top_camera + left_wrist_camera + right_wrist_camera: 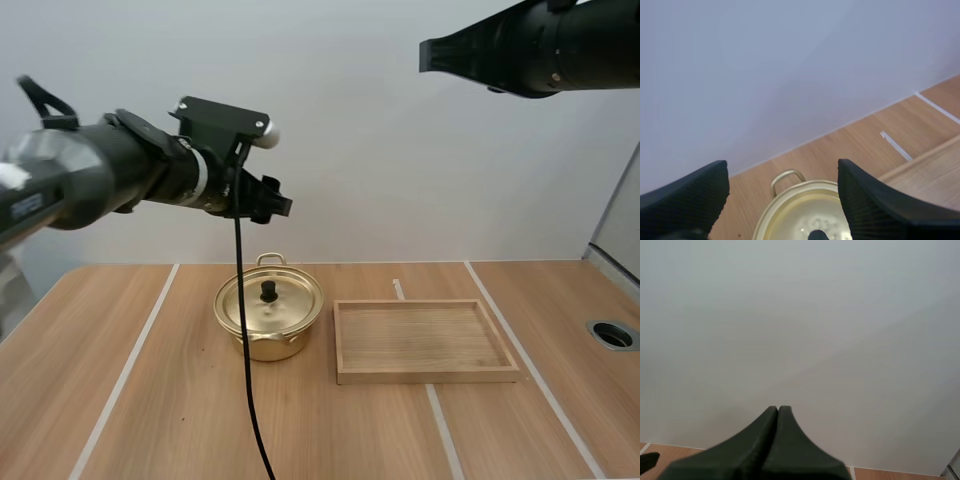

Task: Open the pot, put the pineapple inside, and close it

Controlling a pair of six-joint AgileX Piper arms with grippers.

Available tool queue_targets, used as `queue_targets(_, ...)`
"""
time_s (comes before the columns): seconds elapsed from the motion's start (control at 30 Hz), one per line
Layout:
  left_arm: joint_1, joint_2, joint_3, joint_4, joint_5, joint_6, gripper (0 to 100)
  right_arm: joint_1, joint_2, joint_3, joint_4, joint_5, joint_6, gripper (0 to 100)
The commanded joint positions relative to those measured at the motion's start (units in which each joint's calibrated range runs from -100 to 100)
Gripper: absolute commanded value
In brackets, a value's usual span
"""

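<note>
Closest to the lens are the two ribbed fingers (695,195) of my left tool (782,167), standing wide apart with nothing between them. Past their tips, lower down, I see the lid (800,210) of the pot (270,345). From the high view this tool hangs well above the pot and touches nothing. My right tool (777,411) is pressed together into one dark wedge, gripping nothing. It sits high up and well off to the right of the pot.

Under it all lies the wooden bench (150,400), crossed by pale stripes (125,375), one of which passes to the left of the pot. A wooden tray (345,340) lies flat just to the right of the pot, near it but apart, with bare boards showing across its floor. The golden pot stands upright on the bench with its lid seated, so its inside is hidden from me. A loop handle (786,176) sticks out on its far side, and a small black knob (269,291) rises from the middle of the lid.
</note>
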Motion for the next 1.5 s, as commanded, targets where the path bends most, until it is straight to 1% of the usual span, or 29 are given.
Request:
queue_targets(0.0,-0.11,-5.59,-0.33,-1.24,-7.22,-1.16,100,-0.21,-0.68,0.16,-1.08,-0.35,0.15,0)
queue_targets(0.1,-0.11,-10.23,-0.33,-1.24,-10.95,-1.99,100,-0.21,-0.68,0.16,-1.94,-0.35,0.15,0)
queue_targets(0.2,-0.03,-14.55,-0.33,-1.02,-11.59,-2.23,100,-0.21,-1.49,0.16,-2.15,-0.35,0.15,0)
queue_targets(0.33,-0.03,-19.84,-0.33,-1.02,-11.59,-2.23,93,-0.21,-4.90,0.16,-2.60,-2.11,0.15,0)
queue_targets(0.47,0.05,-24.60,-0.33,-0.81,-11.70,-2.30,90,-0.21,-8.45,0.16,-4.62,-3.72,0.15,0)
queue_targets(0.6,0.05,-30.74,-0.33,1.14,-11.52,-6.55,89,-0.21,-11.76,0.16,-6.37,-1.66,0.72,0)
queue_targets(0.67,0.05,-33.96,-0.33,3.34,-11.51,-9.50,83,-0.21,-13.68,0.16,-6.37,0.55,2.31,0)
queue_targets(0.7,0.05,-35.80,-0.33,5.05,-11.51,-11.11,77,-0.21,-14.65,0.16,-6.37,1.47,2.44,0)
queue_targets(0.77,0.05,-39.17,-0.33,7.75,-10.79,-13.54,60,-0.21,-16.25,0.16,-6.37,2.21,2.44,0)
queue_targets(0.83,0.05,-42.91,-0.33,9.58,-8.79,-14.59,37,-0.21,-17.68,0.16,-6.49,2.38,2.44,0)
queue_targets(0.93,0.05,-48.44,-0.33,10.27,-6.68,-14.59,4,-0.21,-19.41,0.32,-6.39,2.59,2.44,0)
queue_targets(0.97,0.05,-50.24,-0.33,10.88,-6.25,-14.59,0,-0.21,-19.90,0.64,-6.39,2.59,2.84,0)
queue_targets(1.13,0.05,-59.66,-0.33,11.11,-6.52,-14.50,0,-0.21,-20.74,3.06,-6.39,3.45,5.77,0)
queue_targets(1.33,0.05,-67.55,-0.33,11.25,-6.99,-14.50,0,0.05,-21.34,8.58,-6.39,1.95,8.08,0)
queue_targets(1.4,0.05,-68.75,-0.33,14.00,-7.13,-14.50,0,0.52,-22.49,11.47,-6.39,-0.28,8.63,0)
queue_targets(1.47,0.05,-68.97,-0.33,20.68,-7.13,-14.50,0,1.26,-24.20,15.75,-5.83,-2.42,8.73,0)
